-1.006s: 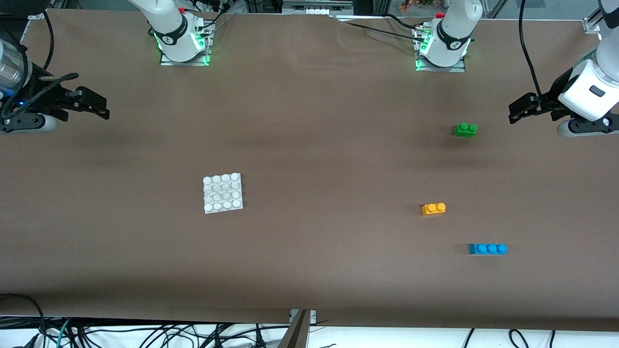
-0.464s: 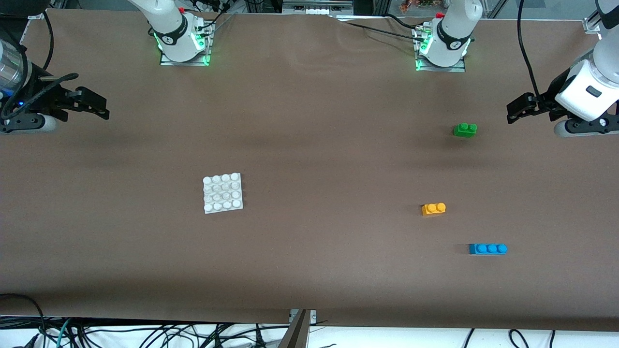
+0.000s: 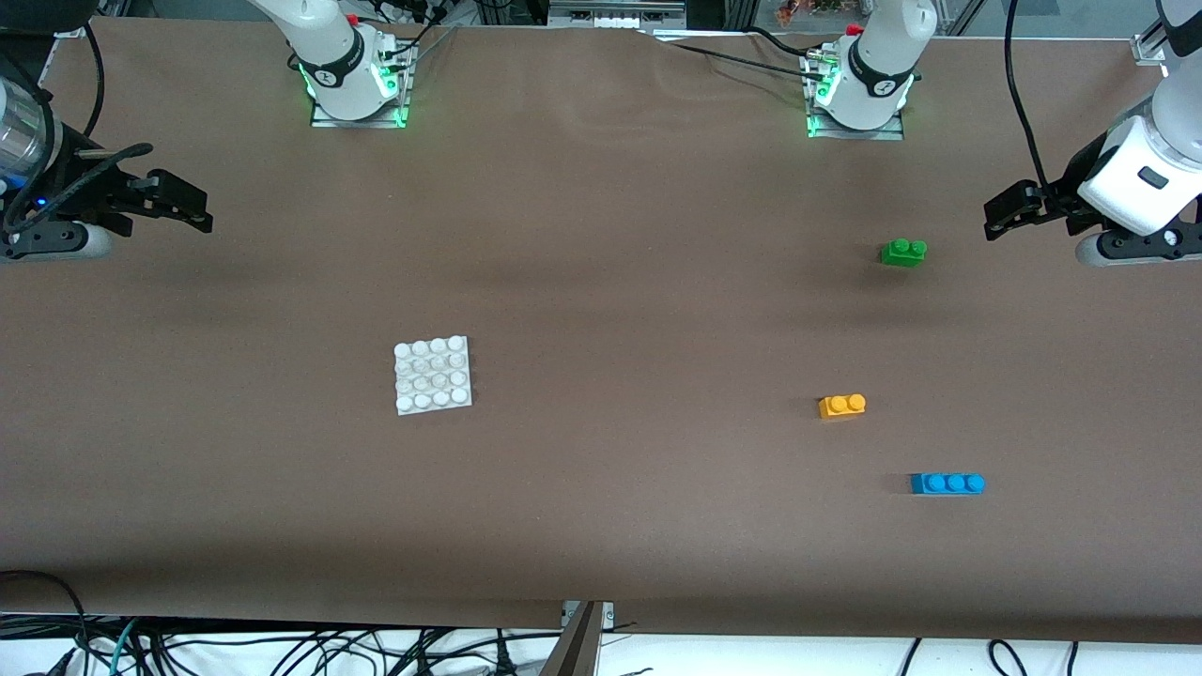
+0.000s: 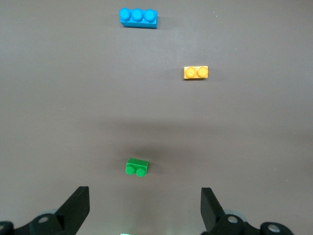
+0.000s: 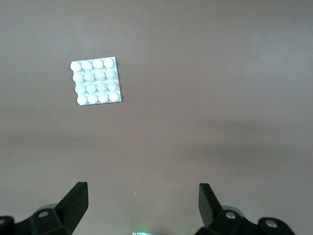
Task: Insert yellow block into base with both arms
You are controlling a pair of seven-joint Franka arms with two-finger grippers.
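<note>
Brown cloth covers the bench (image 3: 601, 526), and two white arms stand at its edge farthest from the front camera, each base lit green. Both arms reach out to the ends of the bench and hang in the air with nothing between their fingers. The left hand (image 3: 1003, 214) hovers over the left arm's end of the bench, just beside the green brick but apart from it; its wrist view shows the two black fingers (image 4: 76, 208) spread wide, released, with bare cloth between them. The right hand (image 3: 192, 207) hovers over the right arm's end of the bench, well apart from every piece, and its wrist view likewise shows the fingers (image 5: 73, 200) spread wide and released. The white base (image 3: 432, 376) lies flat on the cloth toward the right arm's end, studs up, a little askew to the bench edge, with nothing on it. The three bricks lie toward the left arm's end, well apart from the base and from each other. The blue brick (image 3: 947, 483), three studs long, is nearest the front camera. The yellow block (image 3: 841, 406), two studs up, sits on the cloth between the blue and green pieces in depth, and closer to the base than either. The green brick (image 3: 903, 252) is farthest from the front camera.
</note>
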